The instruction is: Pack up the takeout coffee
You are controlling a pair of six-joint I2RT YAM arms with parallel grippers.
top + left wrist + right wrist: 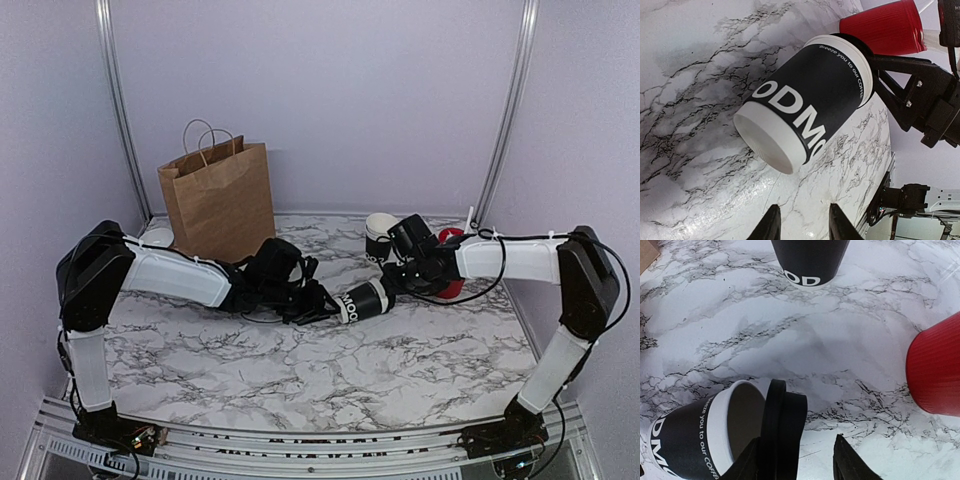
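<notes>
The takeout coffee cup (362, 300), black with white lettering and a white rim, lies on its side mid-table between both grippers. Its white base (765, 137) faces my left gripper (802, 212), whose fingers stand apart just short of it with only bare table between them. The cup's open mouth (740, 425) faces my right gripper (796, 445). The round black lid (785, 425) stands on edge right at that mouth, against the left-hand finger. A clear gap separates the lid from the other finger (850, 460). In the top view the right gripper (395, 280) sits at the cup's mouth end.
A brown paper bag (218, 200) stands upright at the back left. A nested stack of black cups (380, 238) stands behind the right gripper. A red cup (452, 275) with white sticks is beside it, close to the right wrist. Metal rails run along the near table edge.
</notes>
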